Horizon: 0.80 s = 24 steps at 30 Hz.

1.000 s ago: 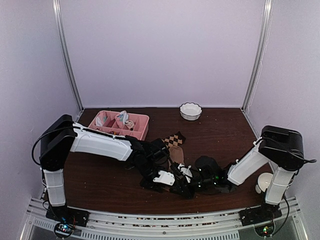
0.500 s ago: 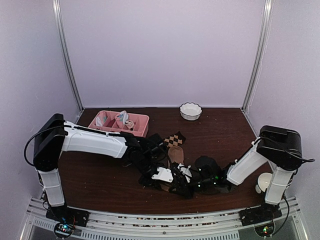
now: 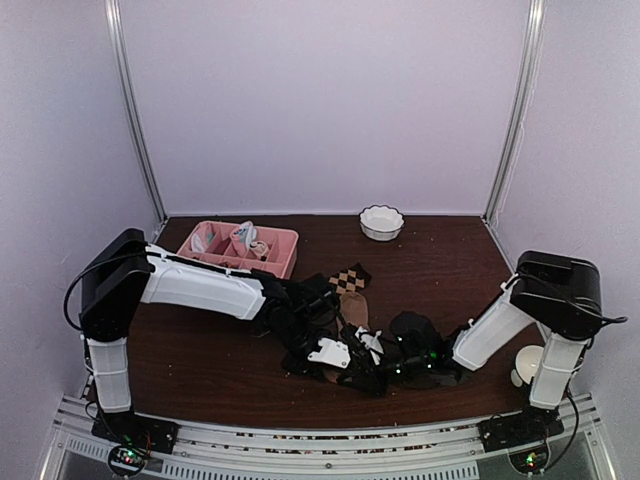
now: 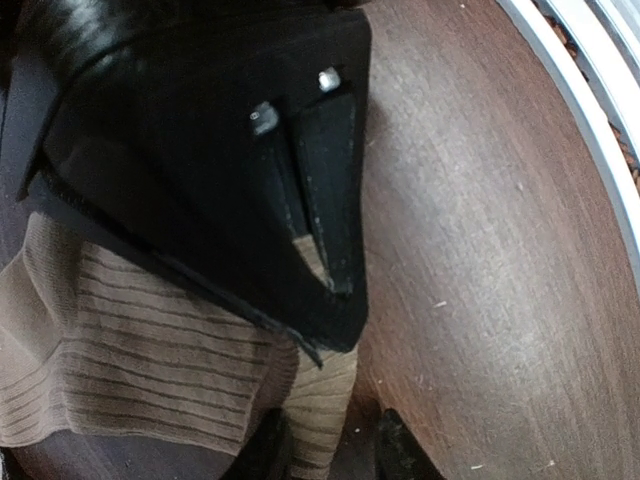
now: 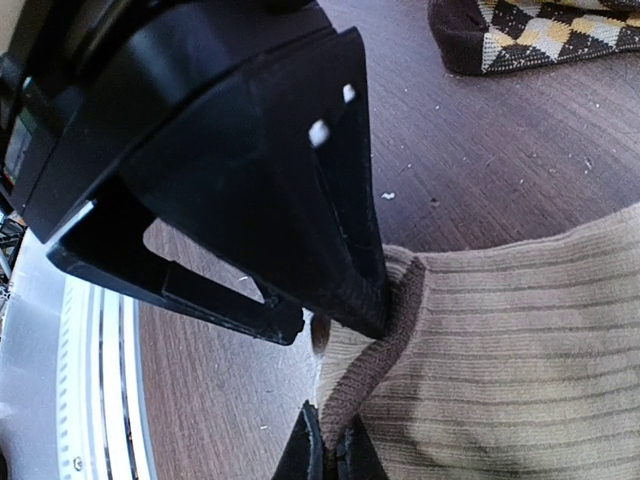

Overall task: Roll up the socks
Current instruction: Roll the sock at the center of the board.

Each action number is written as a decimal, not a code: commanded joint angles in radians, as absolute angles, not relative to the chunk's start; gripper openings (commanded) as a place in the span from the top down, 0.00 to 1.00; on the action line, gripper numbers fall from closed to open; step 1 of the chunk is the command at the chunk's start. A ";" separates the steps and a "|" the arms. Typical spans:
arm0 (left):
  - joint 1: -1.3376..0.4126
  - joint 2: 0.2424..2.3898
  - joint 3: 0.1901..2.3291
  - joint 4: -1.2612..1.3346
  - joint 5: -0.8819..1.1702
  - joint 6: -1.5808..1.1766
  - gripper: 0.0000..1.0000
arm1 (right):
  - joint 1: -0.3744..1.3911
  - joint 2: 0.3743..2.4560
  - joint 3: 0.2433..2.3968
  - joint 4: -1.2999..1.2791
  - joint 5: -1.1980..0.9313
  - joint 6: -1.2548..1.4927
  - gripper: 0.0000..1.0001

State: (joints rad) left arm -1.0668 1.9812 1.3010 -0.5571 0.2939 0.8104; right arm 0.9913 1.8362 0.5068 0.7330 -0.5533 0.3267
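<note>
Cuff of tan sock (image 5: pixel 520 340) pinched by right tool (image 5: pixel 372 305); argyle sock (image 5: pixel 540 30) nearby.

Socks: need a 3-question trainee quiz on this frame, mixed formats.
1. True or false: the right gripper is shut on the tan sock's cuff.
2. The argyle sock is: A held in the air; B lying on the table; C rolled into a ball.
3. Fill in: the white bowl stands near the table's ___ edge.
Key: 1 true; 2 B; 3 far.
</note>
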 commanded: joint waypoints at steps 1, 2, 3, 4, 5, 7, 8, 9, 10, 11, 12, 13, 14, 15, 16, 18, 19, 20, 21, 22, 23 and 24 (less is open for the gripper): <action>-1.058 1.971 1.307 -0.526 0.284 0.806 0.70 | 0.995 1.916 0.464 0.469 -0.538 0.341 1.00; -1.058 1.958 1.308 -0.527 0.288 0.799 0.70 | 0.995 1.918 0.463 0.471 -0.539 0.341 1.00; -1.058 1.949 1.308 -0.528 0.289 0.794 0.70 | 0.993 1.919 0.462 0.471 -0.540 0.342 1.00; -1.058 1.942 1.308 -0.530 0.290 0.793 0.69 | 0.993 1.921 0.462 0.473 -0.542 0.342 1.00; -1.058 1.939 1.308 -0.531 0.291 0.794 0.64 | 0.994 1.923 0.462 0.474 -0.544 0.342 1.00; -1.058 1.947 1.307 -0.535 0.291 0.810 0.61 | 0.993 1.926 0.463 0.476 -0.546 0.343 1.00; -1.058 1.958 1.309 -0.541 0.291 0.825 0.61 | 0.993 1.927 0.463 0.481 -0.547 0.344 1.00; -1.058 1.972 1.311 -0.547 0.291 0.835 0.61 | 0.993 1.927 0.463 0.483 -0.548 0.346 1.00; -1.058 1.985 1.311 -0.549 0.284 0.844 0.61 | 0.993 1.927 0.465 0.483 -0.549 0.348 1.00; -1.059 2.001 1.315 -0.557 0.277 0.856 0.62 | 0.993 1.927 0.465 0.486 -0.549 0.351 1.00; -1.058 2.016 1.317 -0.569 0.271 0.868 0.62 | 0.993 1.926 0.465 0.491 -0.550 0.356 1.00; -1.058 2.028 1.318 -0.579 0.264 0.878 0.64 | 0.992 1.923 0.464 0.495 -0.549 0.361 1.00; -1.058 2.037 1.316 -0.588 0.259 0.890 0.65 | 0.991 1.920 0.464 0.499 -0.549 0.364 0.99; -1.057 2.043 1.312 -0.595 0.249 0.901 0.66 | 0.992 1.916 0.462 0.505 -0.548 0.368 0.97; -1.057 2.051 1.308 -0.600 0.239 0.911 0.67 | 0.990 1.912 0.458 0.508 -0.545 0.371 0.96; -1.057 2.064 1.307 -0.615 0.223 0.923 0.72 | 0.990 1.904 0.457 0.508 -0.544 0.373 0.92; -1.058 2.071 1.307 -0.622 0.218 0.927 0.75 | 0.988 1.899 0.455 0.508 -0.543 0.374 0.89; -1.058 2.075 1.308 -0.623 0.208 0.925 0.78 | 0.988 1.895 0.453 0.512 -0.543 0.375 0.87; -1.056 2.081 1.311 -0.624 0.201 0.920 0.80 | 0.986 1.889 0.449 0.514 -0.539 0.379 0.84; -1.055 2.088 1.315 -0.628 0.197 0.917 0.82 | 0.985 1.882 0.444 0.520 -0.534 0.384 0.83; -1.056 2.096 1.321 -0.634 0.195 0.909 0.85 | 0.986 1.872 0.437 0.529 -0.528 0.388 0.80; -1.055 2.107 1.333 -0.649 0.198 0.902 0.89 | 0.985 1.859 0.427 0.538 -0.520 0.391 0.78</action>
State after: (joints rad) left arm -1.0622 2.0197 1.3342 -0.5579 0.2577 0.9005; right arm 0.9878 1.8393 0.5030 0.7567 -0.5758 0.3714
